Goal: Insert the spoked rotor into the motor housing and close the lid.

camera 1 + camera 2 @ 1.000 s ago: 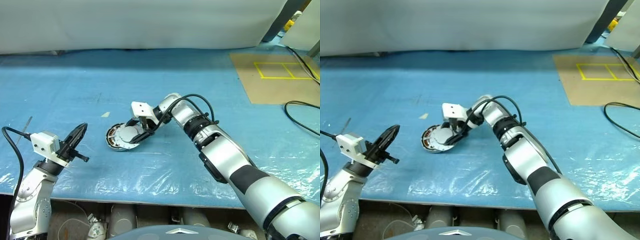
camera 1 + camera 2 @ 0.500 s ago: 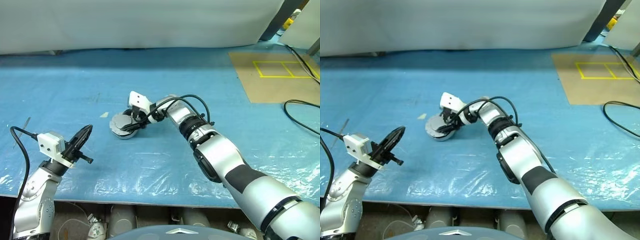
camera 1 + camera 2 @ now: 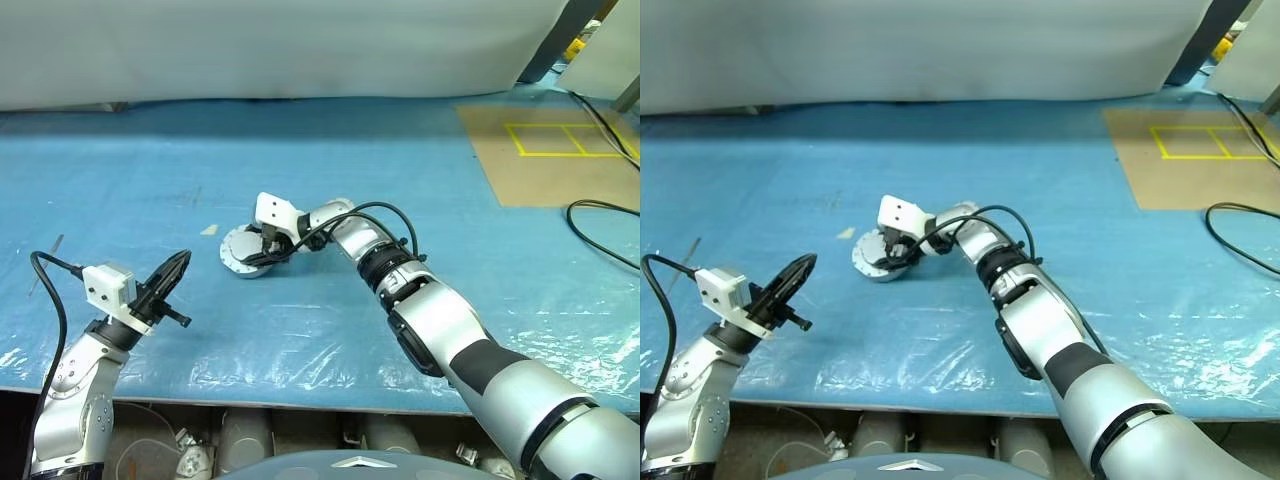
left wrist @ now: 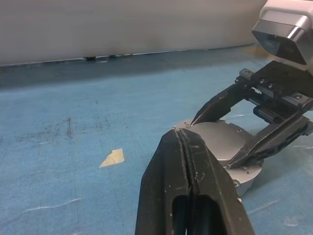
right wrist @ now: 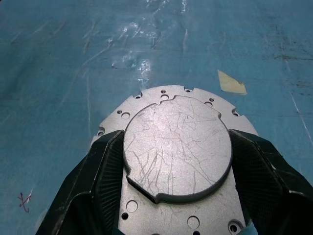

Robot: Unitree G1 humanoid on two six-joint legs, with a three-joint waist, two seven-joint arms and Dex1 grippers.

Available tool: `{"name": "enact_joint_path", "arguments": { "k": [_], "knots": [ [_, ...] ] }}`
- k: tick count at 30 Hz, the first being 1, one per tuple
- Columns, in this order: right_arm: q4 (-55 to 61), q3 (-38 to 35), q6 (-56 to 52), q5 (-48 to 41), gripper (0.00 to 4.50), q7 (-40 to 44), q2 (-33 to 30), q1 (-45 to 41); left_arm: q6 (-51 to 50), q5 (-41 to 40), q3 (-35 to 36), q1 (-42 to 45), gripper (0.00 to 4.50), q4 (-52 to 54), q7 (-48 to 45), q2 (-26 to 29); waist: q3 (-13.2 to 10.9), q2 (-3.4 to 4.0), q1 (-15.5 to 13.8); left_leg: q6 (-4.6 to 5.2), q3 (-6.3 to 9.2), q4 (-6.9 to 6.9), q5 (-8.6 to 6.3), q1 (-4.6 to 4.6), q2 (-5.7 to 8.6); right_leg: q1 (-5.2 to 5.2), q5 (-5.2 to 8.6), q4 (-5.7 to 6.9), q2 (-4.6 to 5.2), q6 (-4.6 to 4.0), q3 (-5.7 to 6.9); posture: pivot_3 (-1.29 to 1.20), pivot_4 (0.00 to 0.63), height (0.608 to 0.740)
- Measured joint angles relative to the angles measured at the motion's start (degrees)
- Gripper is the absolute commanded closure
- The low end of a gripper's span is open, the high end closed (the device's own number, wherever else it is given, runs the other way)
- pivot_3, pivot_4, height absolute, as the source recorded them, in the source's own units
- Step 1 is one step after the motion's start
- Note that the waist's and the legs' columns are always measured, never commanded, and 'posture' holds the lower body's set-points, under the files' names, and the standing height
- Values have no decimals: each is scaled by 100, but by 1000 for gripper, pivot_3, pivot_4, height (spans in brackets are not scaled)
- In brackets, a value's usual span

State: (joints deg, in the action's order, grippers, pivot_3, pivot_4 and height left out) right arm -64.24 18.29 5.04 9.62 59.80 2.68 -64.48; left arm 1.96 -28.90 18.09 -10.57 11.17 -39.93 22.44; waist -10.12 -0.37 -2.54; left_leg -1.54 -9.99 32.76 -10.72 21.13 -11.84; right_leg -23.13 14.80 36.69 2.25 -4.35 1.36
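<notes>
Lid going onto the housing — closing step in hand.

My right gripper [image 5: 171,196] has its jaws spread wide around the lid [image 5: 177,147], plain face up, lying on the motor housing [image 3: 238,262] mid-surface [image 3: 300,180]. My left gripper [image 3: 172,277], jaws shut and empty, hangs apart nearer me. I can't see the rotor. Next I'd judge seating — press flat, then let go.

Silver lid [image 5: 177,147] lies flat, apparently capping the motor housing [image 3: 240,262].
</notes>
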Motion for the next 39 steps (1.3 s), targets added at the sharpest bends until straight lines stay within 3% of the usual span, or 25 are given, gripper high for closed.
{"name": "enact_joint_path", "arguments": {
  "k": [12,21,35,39],
  "knots": [
    [-149,107,-173,109,1547,-398,53,-121,2,61,-132,64,4500,-82,1,-5,5,20,-6,0,0,-1,0,-24,1,17,0,7,4,0,0,0,150,740],
    [33,126,-212,150,1547,-774,109,79,-128,476,-693,478,4500,-201,90,-22,13,46,-8,0,1,-21,-1,-73,5,52,2,7,6,3,-3,0,150,740],
    [433,65,-299,128,1547,-662,3,331,-217,805,-953,900,4500,-605,344,-75,15,55,-24,0,-2,-28,-1,-64,9,47,3,-5,8,2,-7,0,150,740],
    [290,-286,-387,-208,1547,-474,-32,388,-79,868,-956,905,4500,-807,302,-132,16,55,-40,1,-3,-23,0,-26,10,27,3,-24,8,2,-6,0,150,740]
  ]
}}
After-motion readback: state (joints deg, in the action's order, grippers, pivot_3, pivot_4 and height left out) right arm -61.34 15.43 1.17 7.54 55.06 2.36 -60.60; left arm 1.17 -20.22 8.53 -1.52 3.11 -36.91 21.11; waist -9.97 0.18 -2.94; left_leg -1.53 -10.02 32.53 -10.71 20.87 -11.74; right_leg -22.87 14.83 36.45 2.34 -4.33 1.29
